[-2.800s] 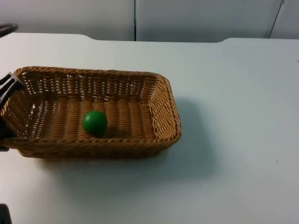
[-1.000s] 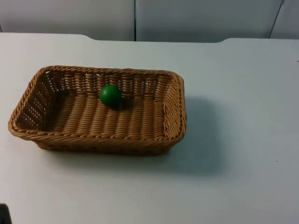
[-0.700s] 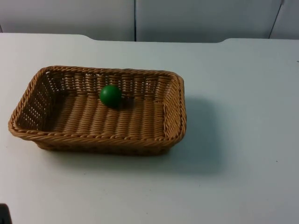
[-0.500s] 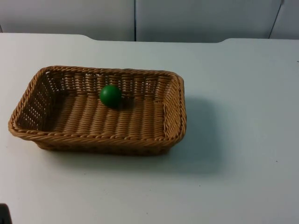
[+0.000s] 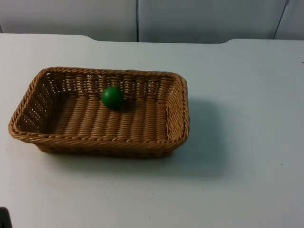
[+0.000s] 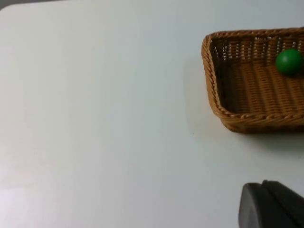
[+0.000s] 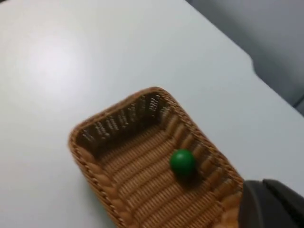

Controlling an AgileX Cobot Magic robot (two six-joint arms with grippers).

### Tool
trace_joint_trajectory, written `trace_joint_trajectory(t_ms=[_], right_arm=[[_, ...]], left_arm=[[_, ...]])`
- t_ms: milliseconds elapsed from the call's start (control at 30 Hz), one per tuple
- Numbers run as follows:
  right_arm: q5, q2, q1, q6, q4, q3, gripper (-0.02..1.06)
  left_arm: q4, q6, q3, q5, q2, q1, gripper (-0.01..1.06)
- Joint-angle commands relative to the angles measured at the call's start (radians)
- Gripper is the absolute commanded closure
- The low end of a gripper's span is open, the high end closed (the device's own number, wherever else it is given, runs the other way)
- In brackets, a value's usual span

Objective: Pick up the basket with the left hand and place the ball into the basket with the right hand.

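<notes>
One green ball point(image 5: 112, 97) inside one wicker basket point(image 5: 28, 102), close to the far wall, basket flat on the white table point(image 5: 237, 142). Left gripper point(image 6: 273, 206) drawn back above bare table, well apart from the basket's short end; fingers closed, holding nothing. Right gripper point(image 7: 273, 204) raised high, looking down on basket and ball; fingers likewise closed, holding nothing.

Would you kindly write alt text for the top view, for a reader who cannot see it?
A green ball lies inside a brown wicker basket, near its far wall. The basket stands on a white table that ends at a grey wall.
</notes>
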Motion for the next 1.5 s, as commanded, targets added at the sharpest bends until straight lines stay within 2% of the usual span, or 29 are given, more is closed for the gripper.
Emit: trace_joint_trajectory(t_ms=[0, 67, 100, 167, 267, 333, 367, 400, 433, 467, 533, 567, 633, 733, 867, 900, 1000, 1033, 1067, 1167, 1200, 1267, 1333, 1367, 1400, 1467], right_arm=[[0.036, -0.054, 0.005, 0.038, -0.08, -0.004, 1.05], [0.075, -0.116, 0.005, 0.095, -0.166, -0.004, 1.05], [0.075, -0.116, 0.005, 0.095, -0.166, -0.004, 1.05], [0.089, -0.192, 0.005, 0.147, -0.229, -0.004, 1.05], [0.098, -0.258, 0.005, 0.157, -0.273, -0.004, 1.05], [0.146, -0.312, 0.005, 0.157, -0.292, -0.004, 1.05], [0.209, -0.348, 0.005, 0.157, -0.298, -0.004, 1.05], [0.265, -0.368, 0.005, 0.142, -0.281, -0.004, 1.05], [0.265, -0.368, 0.005, 0.142, -0.281, -0.004, 1.05], [0.306, -0.389, 0.005, 0.117, -0.248, -0.004, 1.05], [0.306, -0.427, 0.005, 0.086, -0.137, 0.0, 1.05], [0.306, -0.427, 0.005, 0.086, -0.137, 0.0, 1.05], [0.306, -0.496, 0.005, 0.082, -0.025, 0.048, 1.05], [0.306, -0.541, 0.005, 0.121, -0.027, 0.094, 1.05], [0.306, -0.595, 0.005, 0.222, -0.125, 0.246, 1.05], [0.306, -0.595, 0.005, 0.222, -0.125, 0.246, 1.05], [0.306, -0.639, 0.005, 0.243, -0.131, 0.426, 1.05], [0.285, -0.681, 0.005, 0.265, -0.138, 0.544, 1.05], [0.285, -0.681, 0.005, 0.265, -0.138, 0.544, 1.05], [0.227, -0.786, -0.007, 0.325, -0.158, 0.757, 1.05], [0.227, -0.786, -0.007, 0.325, -0.158, 0.757, 1.05], [0.236, -0.875, -0.061, 0.323, -0.139, 0.886, 1.05], [0.241, -0.97, -0.158, 0.285, -0.09, 0.988, 1.05], [0.241, -0.97, -0.158, 0.285, -0.09, 0.988, 1.05], [0.232, -1.056, -0.223, 0.222, -0.028, 1.048, 1.05], [0.212, -1.135, -0.285, 0.157, 0.038, 1.079, 1.05]], left_arm=[[0.002, -0.013, 0.003, -0.002, -0.036, 0.0, 1.05], [0.002, -0.013, 0.003, -0.002, -0.063, 0.0, 1.05], [0.002, -0.013, 0.003, -0.002, -0.063, 0.0, 1.05], [0.002, -0.013, 0.003, -0.002, -0.065, 0.0, 1.05], [0.002, -0.011, 0.003, -0.002, -0.065, 0.0, 1.05], [0.002, -0.011, 0.003, -0.002, -0.065, 0.0, 1.05], [0.002, -0.011, 0.003, -0.002, -0.065, 0.0, 1.05], [0.002, -0.011, 0.003, -0.002, -0.065, 0.0, 1.05], [0.002, -0.011, 0.003, -0.002, -0.065, 0.0, 1.05], [0.002, -0.011, 0.003, -0.002, -0.065, 0.0, 1.05], [0.002, -0.011, 0.003, -0.002, -0.065, 0.0, 1.05], [0.002, -0.011, 0.003, -0.002, -0.065, 0.0, 1.05], [0.002, -0.011, 0.003, -0.002, -0.065, 0.0, 1.05], [0.002, -0.011, 0.003, -0.002, -0.065, 0.0, 1.05], [0.002, -0.011, 0.003, -0.002, -0.065, 0.0, 1.05], [0.002, -0.011, 0.003, -0.002, -0.065, 0.0, 1.05], [0.002, -0.011, 0.003, -0.002, -0.065, 0.0, 1.05], [0.002, -0.011, 0.003, -0.002, -0.065, 0.0, 1.05], [0.002, -0.011, 0.003, -0.002, -0.065, 0.0, 1.05], [0.002, -0.011, 0.003, -0.002, -0.065, 0.0, 1.05], [0.002, -0.011, 0.003, -0.002, -0.065, 0.0, 1.05], [0.002, -0.011, 0.003, -0.002, -0.065, 0.0, 1.05], [0.002, -0.011, 0.003, -0.002, -0.065, 0.0, 1.05], [0.002, -0.011, 0.003, -0.002, -0.065, 0.0, 1.05], [0.002, -0.011, 0.003, -0.002, -0.065, 0.0, 1.05], [0.002, -0.011, 0.003, -0.002, -0.065, 0.0, 1.05]])
